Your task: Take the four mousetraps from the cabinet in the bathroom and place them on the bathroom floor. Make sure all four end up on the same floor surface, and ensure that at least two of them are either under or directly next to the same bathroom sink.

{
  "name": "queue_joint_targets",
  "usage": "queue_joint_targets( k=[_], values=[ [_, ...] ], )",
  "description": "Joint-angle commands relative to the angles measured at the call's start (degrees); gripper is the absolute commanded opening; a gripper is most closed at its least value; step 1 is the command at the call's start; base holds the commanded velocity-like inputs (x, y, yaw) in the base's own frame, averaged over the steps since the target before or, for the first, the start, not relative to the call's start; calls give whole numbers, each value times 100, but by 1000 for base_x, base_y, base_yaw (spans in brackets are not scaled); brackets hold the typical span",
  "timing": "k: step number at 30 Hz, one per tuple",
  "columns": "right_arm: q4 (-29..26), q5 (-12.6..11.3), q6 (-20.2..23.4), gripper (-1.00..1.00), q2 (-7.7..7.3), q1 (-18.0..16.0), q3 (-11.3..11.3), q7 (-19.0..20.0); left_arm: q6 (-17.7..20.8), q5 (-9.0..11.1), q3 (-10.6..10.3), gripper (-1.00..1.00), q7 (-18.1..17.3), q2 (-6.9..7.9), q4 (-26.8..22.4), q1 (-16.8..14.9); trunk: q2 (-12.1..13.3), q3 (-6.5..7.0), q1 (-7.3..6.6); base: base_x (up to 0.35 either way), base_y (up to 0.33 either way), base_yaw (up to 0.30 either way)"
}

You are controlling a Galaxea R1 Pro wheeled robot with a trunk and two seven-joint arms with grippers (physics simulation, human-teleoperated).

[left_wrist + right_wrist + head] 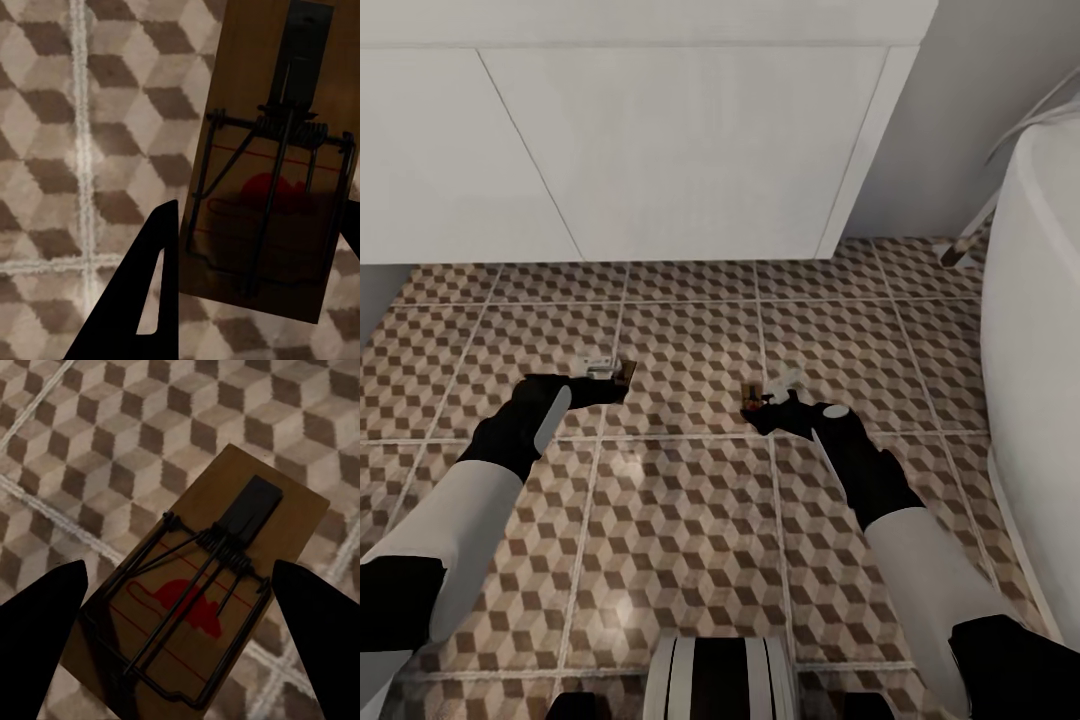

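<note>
Two mousetraps hang low over the cube-patterned bathroom floor (690,520), in front of the sink's white vanity front (680,150). My left gripper (603,384) is shut on one mousetrap (618,371). In the left wrist view that brown board with its wire spring (262,187) sits tight against a black finger (142,300). My right gripper (765,405) is shut on the other mousetrap (756,392). In the right wrist view this board with its red print (202,592) lies between both fingers (45,630), which touch its long edges. I cannot tell whether either trap touches the tiles.
A white bathtub (1040,350) rises along the right side, with a slanted metal leg (963,243) at its far end. The vanity closes off the far side. My own base (720,680) is at the near edge.
</note>
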Motion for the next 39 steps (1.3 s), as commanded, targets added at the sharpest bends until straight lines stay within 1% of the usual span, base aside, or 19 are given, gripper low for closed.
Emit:
queue_joint_targets(
  k=[1,11,25,28,31,35,38,39],
  values=[
    [-10,53,18,-100,3,-2,-8,35,25,44,-24,-100,33,7,-7,-3,-3,-29,1,0,0,0],
    [-10,60,19,-100,-1,-2,-11,35,30,43,-28,-100,37,8,-9,-3,-16,-297,27,0,0,0],
    [-10,73,26,-100,-4,-2,-18,28,28,45,-28,-100,36,8,-4,-2,-35,-725,63,0,0,0],
    [-47,80,31,-100,-16,-2,-37,23,29,45,-28,-100,36,8,-6,-1,-35,-752,63,0,0,0],
    [-423,79,29,-100,-105,-2,-35,23,30,45,-28,-100,35,8,-8,3,-35,-779,63,0,0,0],
    [-699,82,31,-100,-177,-2,-37,-12,29,45,-28,-100,35,8,-11,11,-35,-801,63,0,0,0],
    [-761,86,38,-100,-186,-2,-42,-242,33,44,-28,-100,34,8,-29,18,-35,-805,63,0,0,0],
    [-764,84,40,-100,-184,-2,-41,-459,33,44,-28,-100,33,8,-44,20,-35,-806,63,0,0,0]
  ],
)
